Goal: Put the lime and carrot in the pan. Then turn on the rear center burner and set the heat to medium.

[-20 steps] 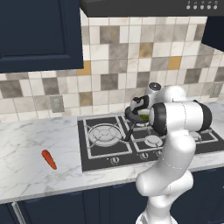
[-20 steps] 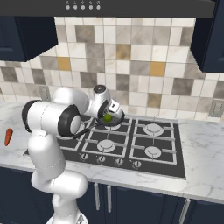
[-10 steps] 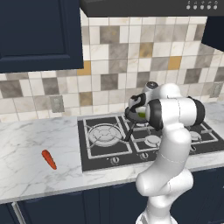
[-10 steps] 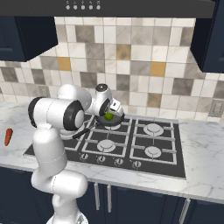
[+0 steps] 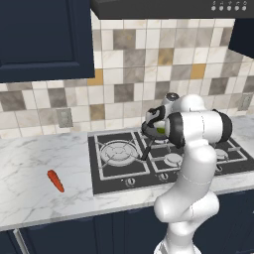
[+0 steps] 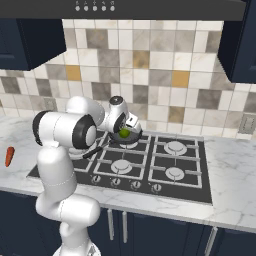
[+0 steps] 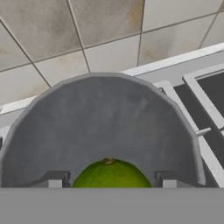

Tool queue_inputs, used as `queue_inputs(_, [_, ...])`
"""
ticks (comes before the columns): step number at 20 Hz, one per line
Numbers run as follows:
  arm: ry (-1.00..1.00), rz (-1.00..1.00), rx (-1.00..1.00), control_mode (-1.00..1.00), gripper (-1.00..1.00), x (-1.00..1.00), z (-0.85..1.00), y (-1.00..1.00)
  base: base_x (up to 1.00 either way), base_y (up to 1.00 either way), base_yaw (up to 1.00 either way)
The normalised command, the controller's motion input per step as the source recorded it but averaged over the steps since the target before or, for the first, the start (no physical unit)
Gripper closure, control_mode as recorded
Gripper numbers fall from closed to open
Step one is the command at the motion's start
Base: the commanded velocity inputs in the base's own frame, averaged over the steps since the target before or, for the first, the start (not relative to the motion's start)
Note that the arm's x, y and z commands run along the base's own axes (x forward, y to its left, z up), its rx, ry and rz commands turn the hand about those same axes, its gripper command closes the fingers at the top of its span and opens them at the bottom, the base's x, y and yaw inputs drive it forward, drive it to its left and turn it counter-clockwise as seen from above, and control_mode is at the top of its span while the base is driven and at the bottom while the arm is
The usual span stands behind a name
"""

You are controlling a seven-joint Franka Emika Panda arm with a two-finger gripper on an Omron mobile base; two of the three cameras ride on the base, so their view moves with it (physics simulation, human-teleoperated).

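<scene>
Yellow-green and round, the lime (image 7: 111, 174) sits in the pan (image 7: 105, 122) between the hand's (image 6: 126, 131) spread fingertips (image 7: 53, 180), apparently released. Next, the carrot (image 5: 55, 180) lies far left on the marble surface (image 5: 30, 173): light, stiff, likely best pinched across its middle.

Pretty flat, even rendered light everywhere, no glare or hot spots, and the marble counter (image 5: 30, 183) left of the cooktop (image 5: 119, 171) reads bright and clean. Shadows are weak, just a soft dark patch under the arm on the cooktop, while the cabinets above it go nearly black. Base views look a bit soft and low-res; up close the pan (image 7: 109, 127) stays sharp, no edge warping.
</scene>
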Motion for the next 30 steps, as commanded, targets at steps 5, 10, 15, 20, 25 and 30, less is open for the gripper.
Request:
queue_inputs(5, [0.0, 0.0, 0.0, -1.0, -1.0, 0.0, 0.0, 0.0, 0.0, 0.0, 0.0])
queue_inputs(10, [-0.02, 0.0, 0.0, -1.0, -1.0, -0.07, 0.07, 0.0, 0.0, 0.0, 0.0])
queue_inputs(15, [-0.09, 0.01, 0.0, -1.0, -1.0, -0.57, 0.33, 0.01, 0.0, 0.0, 0.0])
queue_inputs(20, [-0.06, 0.07, 0.01, -1.0, -1.0, -0.79, 0.24, 0.13, 0.0, 0.0, 0.0])
queue_inputs(25, [0.02, 0.15, 0.0, -1.0, -1.0, -0.42, 0.18, 0.24, 0.0, 0.0, 0.0])
queue_inputs(30, [0.18, 0.16, 0.0, -1.0, -1.0, -0.35, 0.26, 0.23, 0.0, 0.0, 0.0])
